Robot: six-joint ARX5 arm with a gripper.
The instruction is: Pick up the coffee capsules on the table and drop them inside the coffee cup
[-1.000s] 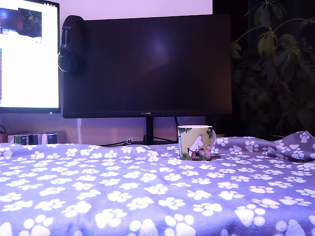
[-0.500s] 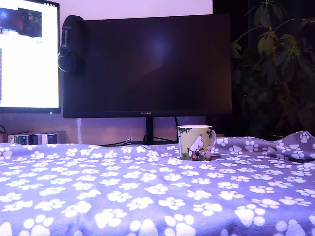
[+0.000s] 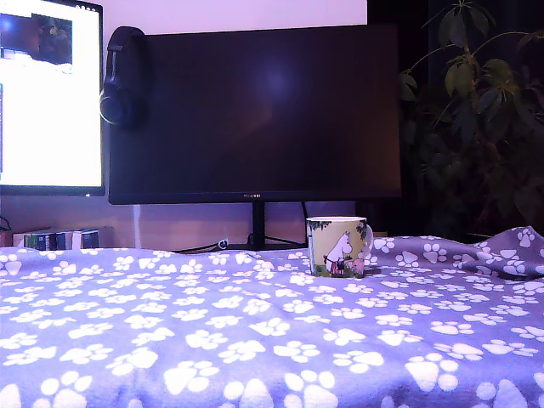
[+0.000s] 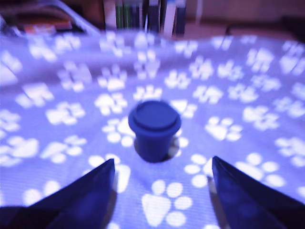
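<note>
Paw-print table (image 4: 248, 76), upright blue capsule (image 4: 154, 129) ahead of part-open, empty gripper (image 4: 162, 191).

My exterior view sits low at the near edge of the table (image 3: 255, 340), facing the far monitors. My wrist view looks down close — between the gripper (image 4: 162, 191) fingers. Both share the cloth and the books behind it.

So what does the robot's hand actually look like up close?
Only the wrist view shows it, and only its tips. The hand ends in two dark, flat, wedge-shaped fingers that taper to points. They look blue-black under this light. The picture is blurred, and no cables, markings or arm body are in view. The exterior view shows no part of the robot.
</note>
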